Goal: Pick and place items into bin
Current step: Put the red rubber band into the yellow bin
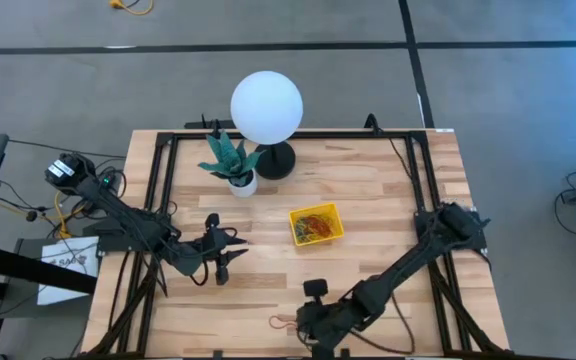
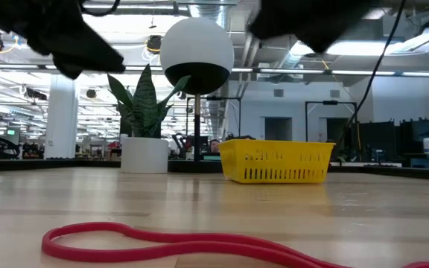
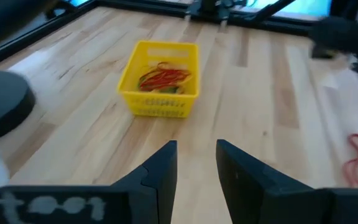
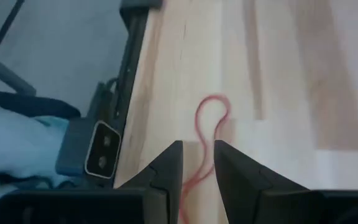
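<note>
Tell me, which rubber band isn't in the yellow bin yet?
The red band lying alone on the wood by the right gripper. All the others are piled inside the yellow bin.

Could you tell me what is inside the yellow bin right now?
The yellow bin holds a tangle of rubber-band loops, mostly red with some green and yellow. Whatever lies beneath that pile, and the bin's floor there, is covered.
</note>
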`<state>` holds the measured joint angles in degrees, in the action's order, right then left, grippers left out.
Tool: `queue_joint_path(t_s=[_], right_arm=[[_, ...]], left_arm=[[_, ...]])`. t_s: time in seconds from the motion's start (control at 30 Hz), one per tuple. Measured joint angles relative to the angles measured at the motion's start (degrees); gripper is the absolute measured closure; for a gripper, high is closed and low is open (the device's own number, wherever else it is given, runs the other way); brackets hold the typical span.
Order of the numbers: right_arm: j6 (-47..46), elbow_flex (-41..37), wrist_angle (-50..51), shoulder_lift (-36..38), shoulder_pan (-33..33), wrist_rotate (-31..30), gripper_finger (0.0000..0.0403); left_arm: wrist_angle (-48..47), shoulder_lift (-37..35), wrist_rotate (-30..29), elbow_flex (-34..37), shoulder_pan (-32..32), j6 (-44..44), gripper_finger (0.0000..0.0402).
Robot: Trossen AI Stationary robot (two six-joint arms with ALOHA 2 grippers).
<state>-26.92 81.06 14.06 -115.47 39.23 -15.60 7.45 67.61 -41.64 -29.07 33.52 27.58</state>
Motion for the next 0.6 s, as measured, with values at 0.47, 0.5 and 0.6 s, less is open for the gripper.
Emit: queue_joint_path(t_s=[0.47, 0.5, 0.6], right_arm=[[-4.58, -0.02, -0.78, -5.82, -0.46, -1.16, 0.0317], [-5.30, -0.02, -0.80, -5.82, -0.47, -0.93, 0.0317], [-6.09, -0.02, -0.80, -6.05, -0.47, -0.94, 0.0317]], left_arm=[[0.11, 0.02, -1.19, 7.52, 0.00, 12.30, 0.0299], [-0.03, 0.04, -1.23, 7.65, 0.00, 12.61, 0.0299], [0.28, 0.04, -1.84, 7.69, 0.00, 12.59, 0.0299]])
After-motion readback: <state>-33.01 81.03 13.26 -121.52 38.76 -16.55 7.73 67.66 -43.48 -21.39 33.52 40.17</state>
